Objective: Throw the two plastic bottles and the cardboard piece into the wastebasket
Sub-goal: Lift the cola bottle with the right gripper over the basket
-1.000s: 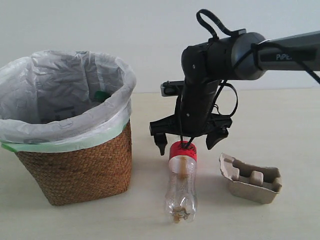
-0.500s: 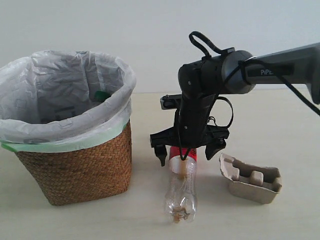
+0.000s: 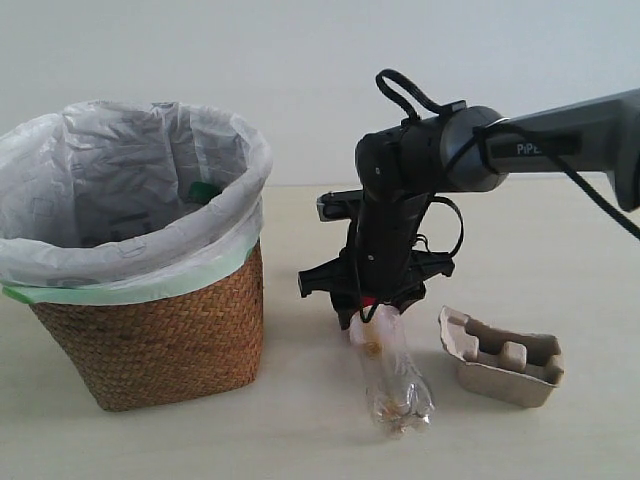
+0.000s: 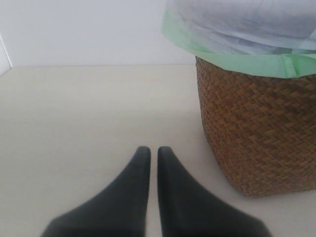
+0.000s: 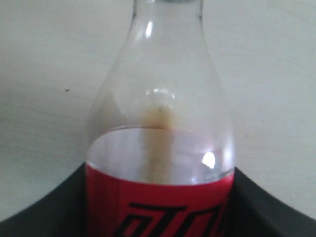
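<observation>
Red-label bottle (image 3: 392,372) — label end inside right claw (image 3: 372,303), body slanting below.

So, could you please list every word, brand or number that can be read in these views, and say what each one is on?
"PiPE": white letters on the right arm in the exterior view; whatever follows them is not legible.
Black lettering on the red label of the plastic bottle: cut off at the edge of the right wrist view, unreadable.
Wicker wastebasket and cardboard tray: no writing visible.
</observation>
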Tool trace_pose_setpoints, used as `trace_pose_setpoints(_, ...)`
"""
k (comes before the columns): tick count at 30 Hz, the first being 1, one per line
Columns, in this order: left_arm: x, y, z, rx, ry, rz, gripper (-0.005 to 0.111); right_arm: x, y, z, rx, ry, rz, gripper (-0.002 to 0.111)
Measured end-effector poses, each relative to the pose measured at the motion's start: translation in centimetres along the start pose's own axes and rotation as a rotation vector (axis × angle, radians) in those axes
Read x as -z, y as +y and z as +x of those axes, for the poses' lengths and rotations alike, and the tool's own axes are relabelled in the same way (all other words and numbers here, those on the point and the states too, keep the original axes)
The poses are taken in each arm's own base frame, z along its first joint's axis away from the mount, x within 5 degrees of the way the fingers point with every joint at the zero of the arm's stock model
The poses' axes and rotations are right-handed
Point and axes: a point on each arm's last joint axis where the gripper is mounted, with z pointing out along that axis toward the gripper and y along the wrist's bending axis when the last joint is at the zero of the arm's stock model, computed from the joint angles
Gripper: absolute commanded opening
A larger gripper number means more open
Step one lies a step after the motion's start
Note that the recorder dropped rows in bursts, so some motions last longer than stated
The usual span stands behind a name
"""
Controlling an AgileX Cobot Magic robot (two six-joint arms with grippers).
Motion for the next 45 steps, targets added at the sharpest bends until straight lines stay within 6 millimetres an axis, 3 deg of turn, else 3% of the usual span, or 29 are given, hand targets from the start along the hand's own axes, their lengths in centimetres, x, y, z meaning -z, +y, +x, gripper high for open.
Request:
trace_pose_setpoints(5,0.0,0.0,0.0,0.000,0.000,0.000,0.005,0.8,0.0,-0.1,0.009,-0.018,-0.005,0.000)
trace_pose_setpoints(12,0.0,0.0,0.0,0.000,0.000,0.000,0.005,6.4,-0.6,-1.4,0.055,-0.156,0.067,0.000)
trace_pose_setpoints(21,0.0,0.0,0.0,0.000,0.000,0.000,0.005,19.0,-2.4,-2.7,0.062,-0.449,0.248,0.000)
trace_pose_setpoints(22,0.0,0.0,0.0,0.000,0.000,0.000,0.005,21.9,-3.3,-2.6,0.050,-0.522,0.326,0.000)
trace_pose_setpoints(27,0.0,0.0,0.0,0.000,0.000,0.000,0.005,27.0,-5.2,-1.7,0.044,-0.647,0.514,0.000)
trace_pose_setpoints(29,0.0,0.0,0.0,0.000,0.000,0.000,0.005,28.0,-5.8,-1.4,0.037,-0.660,0.581,0.000)
trace_pose_setpoints(33,0.0,0.0,0.0,0.000,0.000,0.000,0.005,28.1,-6.1,-1.1,0.019,-0.639,0.622,0.000)
trace_pose_setpoints(37,0.0,0.0,0.0,0.000,0.000,0.000,0.005,26.6,-5.6,-1.3,0.003,-0.589,0.554,0.000)
trace_pose_setpoints(39,0.0,0.0,0.0,0.000,0.000,0.000,0.005,24.8,-4.0,-1.6,0.007,-0.541,0.367,0.000)
trace_pose_setpoints(41,0.0,0.0,0.0,0.000,0.000,0.000,0.005,24.9,-0.5,-2.3,0.049,-0.615,-0.036,0.019)
trace_pose_setpoints(42,0.0,0.0,0.0,0.000,0.000,0.000,0.005,25.5,0.3,-2.4,0.055,-0.645,-0.132,0.053)
trace_pose_setpoints(43,0.0,0.0,0.0,0.000,0.000,0.000,0.005,27.6,2.0,-2.6,0.040,-0.719,-0.349,0.083)
trace_pose_setpoints(44,0.0,0.0,0.0,0.000,0.000,0.000,0.005,29.2,2.8,-2.7,0.037,-0.769,-0.463,0.104)
trace_pose_setpoints(45,0.0,0.0,0.0,0.000,0.000,0.000,0.005,30.9,3.5,-2.8,0.016,-0.819,-0.577,0.099)
